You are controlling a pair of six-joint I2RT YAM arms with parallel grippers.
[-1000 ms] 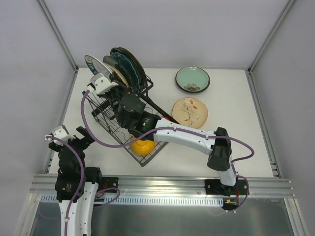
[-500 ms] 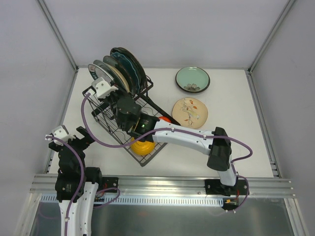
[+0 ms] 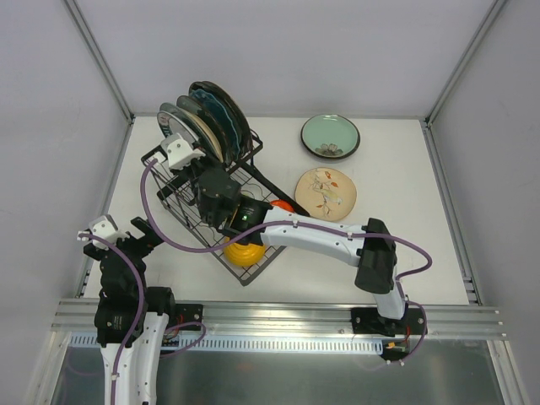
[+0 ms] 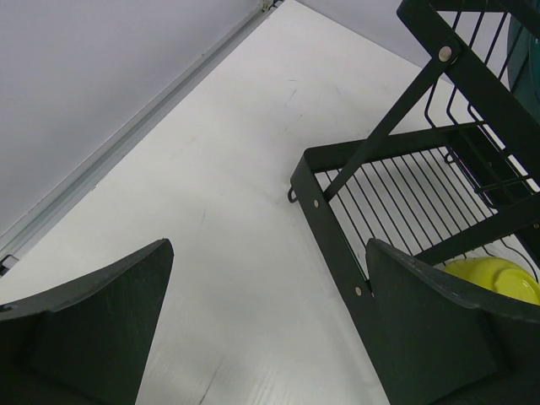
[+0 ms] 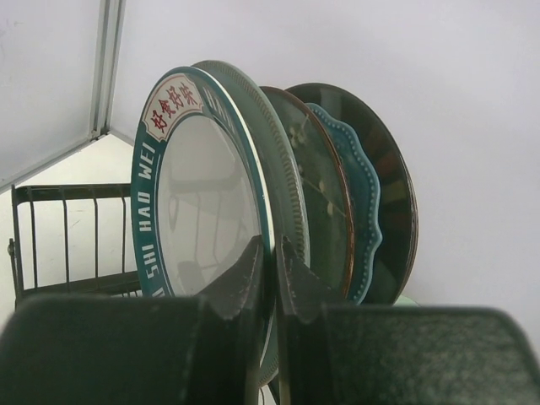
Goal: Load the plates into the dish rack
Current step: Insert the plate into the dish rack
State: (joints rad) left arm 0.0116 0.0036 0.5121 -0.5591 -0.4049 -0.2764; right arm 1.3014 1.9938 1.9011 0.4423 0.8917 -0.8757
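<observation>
Five plates [image 5: 211, 202] racked, two on table [image 3: 405, 253]; right end effector [image 5: 272, 253] pinching one, left [image 4: 268, 253] released.

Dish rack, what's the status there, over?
Right gripper shut on lettered plate, upright at dish rack. Left gripper open, holding nothing. Mint plate, floral plate lie on table.

White counter [image 3: 405, 249], pale grey walls [image 3: 287, 51] rising behind and beside the counter, aluminium struts [image 3: 99, 57] at its far corners, slotted metal rail [image 3: 278, 314] along its near edge, soft even light
</observation>
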